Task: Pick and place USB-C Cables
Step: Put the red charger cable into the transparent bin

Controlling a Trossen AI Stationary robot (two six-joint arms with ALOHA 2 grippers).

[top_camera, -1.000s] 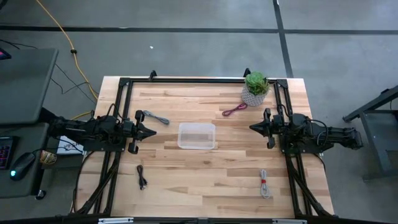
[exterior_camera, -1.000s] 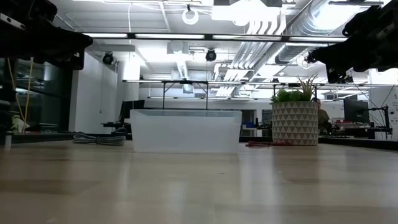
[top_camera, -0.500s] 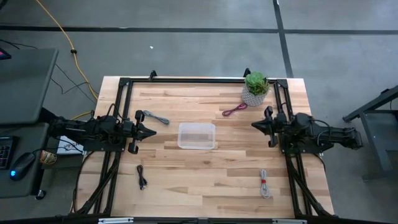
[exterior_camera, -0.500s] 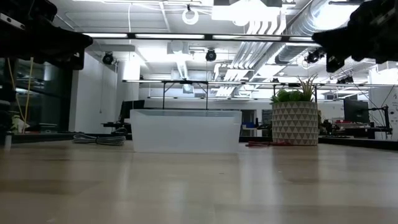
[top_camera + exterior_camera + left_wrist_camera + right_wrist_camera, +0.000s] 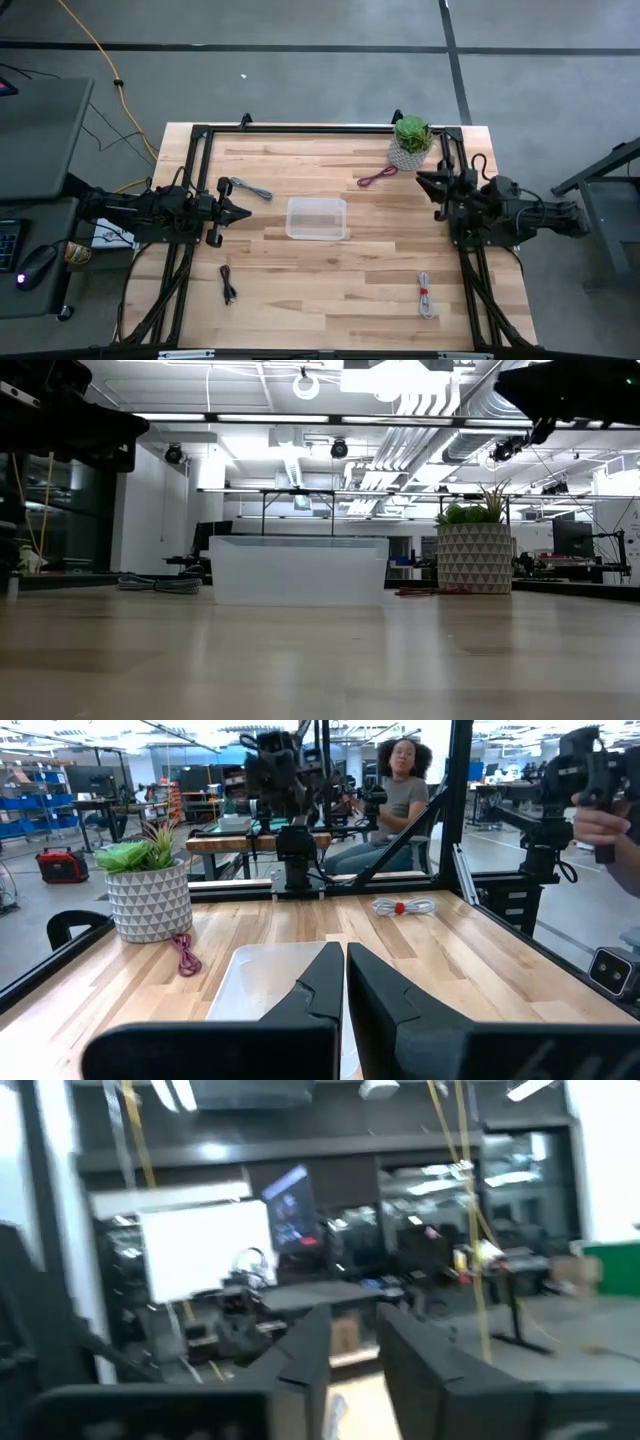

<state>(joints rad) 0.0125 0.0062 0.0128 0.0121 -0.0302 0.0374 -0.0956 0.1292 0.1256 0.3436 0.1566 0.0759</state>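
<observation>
Four small cable bundles lie flat on the wooden table. The grey cable (image 5: 250,188) is near my left gripper (image 5: 245,211). The dark red cable (image 5: 377,177) lies in front of the plant pot. The black cable (image 5: 228,285) and the white cable with a red tie (image 5: 427,295) are toward the near edge. My left gripper (image 5: 345,975) is shut and points level at the clear container (image 5: 317,218). My right gripper (image 5: 419,178) hovers high beside the plant, and its fingers (image 5: 310,1345) show a narrow gap. Neither holds anything.
A potted plant (image 5: 411,142) stands at the far right, close to my right gripper. The clear container (image 5: 298,570) sits mid-table. A black frame (image 5: 300,129) runs around the table's far edge and sides. A person (image 5: 400,780) sits beyond the table's right side.
My right gripper has drawn back toward the table's right edge and swung toward the far edge, next to the plant. It has also risen and tipped upward, so its wrist view now looks into the room. My left arm and the cables have stayed put.
</observation>
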